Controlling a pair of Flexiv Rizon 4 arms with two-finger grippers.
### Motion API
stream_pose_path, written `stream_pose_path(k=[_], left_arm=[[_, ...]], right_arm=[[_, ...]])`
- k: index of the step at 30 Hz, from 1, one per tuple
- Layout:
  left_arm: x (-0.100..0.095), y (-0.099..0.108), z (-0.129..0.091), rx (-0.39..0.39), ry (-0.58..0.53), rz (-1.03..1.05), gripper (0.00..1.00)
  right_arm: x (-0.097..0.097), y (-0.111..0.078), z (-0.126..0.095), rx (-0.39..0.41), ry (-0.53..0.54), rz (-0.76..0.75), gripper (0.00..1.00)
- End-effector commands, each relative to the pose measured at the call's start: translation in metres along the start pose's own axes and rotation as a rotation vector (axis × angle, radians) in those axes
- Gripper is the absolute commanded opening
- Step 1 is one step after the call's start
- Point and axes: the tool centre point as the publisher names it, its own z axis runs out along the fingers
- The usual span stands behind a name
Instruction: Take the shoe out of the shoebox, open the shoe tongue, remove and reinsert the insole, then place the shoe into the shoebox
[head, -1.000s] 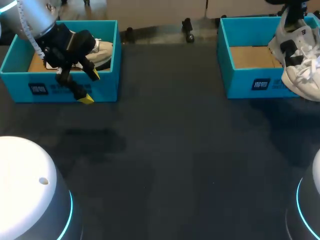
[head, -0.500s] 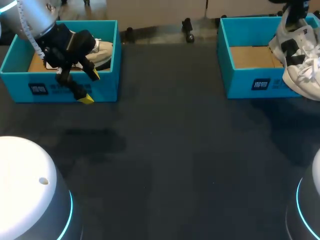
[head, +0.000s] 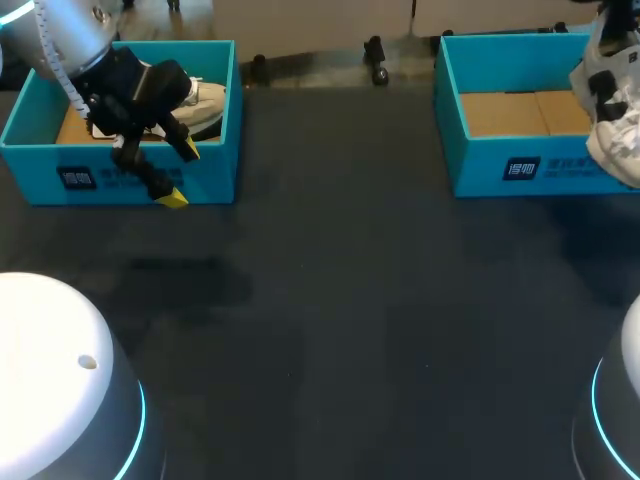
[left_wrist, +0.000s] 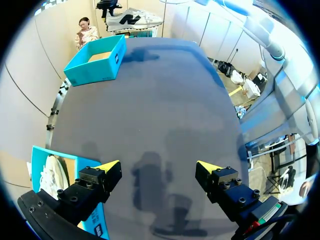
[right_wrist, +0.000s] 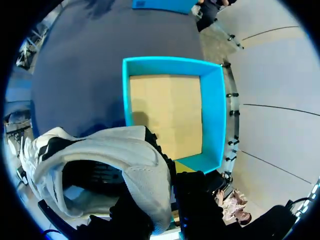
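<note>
The left end effector (head: 181, 174) hangs empty over the front wall of the left box (head: 120, 180), its 2 fingers spread wide. Farther off, the right end effector (right_wrist: 165, 200) seems pinched on the heel collar of the shoe (right_wrist: 105, 145), holding it above the outer edge of the right box (right_wrist: 215, 115). That thin pinch could slip, dropping the shoe against the rim.

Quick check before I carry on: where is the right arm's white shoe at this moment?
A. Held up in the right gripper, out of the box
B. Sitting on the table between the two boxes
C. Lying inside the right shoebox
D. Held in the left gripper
A: the white shoe hangs in the right gripper by its heel collar, and the right shoebox below shows only its cardboard floor.
</note>
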Motion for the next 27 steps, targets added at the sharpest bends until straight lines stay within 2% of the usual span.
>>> stream_pose_path(k=[1, 8, 11, 17, 19, 23, 27], left_arm=[[0.001, 0.000, 0.000, -0.003, -0.001, 0.000, 1.00], [0.001, 0.000, 0.000, -0.003, -0.001, 0.000, 1.00], [0.001, 0.000, 0.000, -0.003, -0.001, 0.000, 1.00], [0.001, 0.000, 0.000, -0.003, -0.001, 0.000, 1.00], [0.001, 0.000, 0.000, -0.003, -0.001, 0.000, 1.00], [0.001, 0.000, 0.000, -0.003, -0.001, 0.000, 1.00], [0.001, 0.000, 0.000, -0.003, -0.001, 0.000, 1.00]], right_arm=[[-0.019, -0.015, 0.016, -0.018, 0.028, 0.026, 0.00], [-0.032, -0.045, 0.033, 0.008, 0.042, 0.099, 0.00], [-0.034, -0.057, 0.038, 0.015, 0.028, 0.188, 0.00], [-0.034, -0.063, 0.038, 0.031, 0.005, 0.386, 0.00], [-0.033, -0.063, 0.035, 0.065, 0.025, 0.447, 0.00], [-0.028, -0.064, 0.034, 0.073, 0.036, 0.552, 0.00], [-0.021, -0.071, 0.032, 0.118, 0.053, 0.671, 0.00]])
